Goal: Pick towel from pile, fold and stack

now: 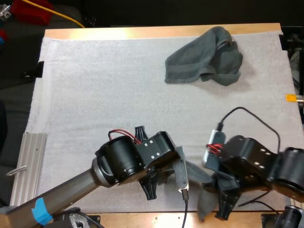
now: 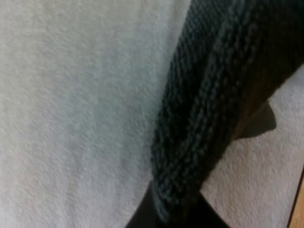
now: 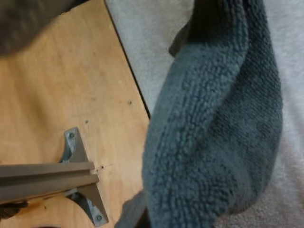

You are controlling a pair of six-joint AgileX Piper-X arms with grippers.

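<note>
A crumpled dark grey-green towel [image 1: 204, 61] lies at the far right of the white mat [image 1: 104, 95]. A second grey-green towel [image 1: 195, 174] stretches between my two grippers near the table's front edge. My left gripper [image 1: 151, 189] is shut on its left end; in the left wrist view the towel [image 2: 209, 104] runs down into the dark fingertips [image 2: 142, 219] well above the mat. My right gripper [image 1: 223, 210] holds the other end, and a flap [image 1: 205, 202] hangs beside it. In the right wrist view the towel [image 3: 213, 142] hangs over the mat's edge beside bare wood.
A ribbed metal rail [image 1: 26, 166] lies off the mat's near left corner. The wooden front edge [image 1: 142, 219] runs just on the near side of both grippers. In the right wrist view, a metal bracket [image 3: 78, 152] and a grey bar [image 3: 42, 176] sit on the wood near the hanging towel.
</note>
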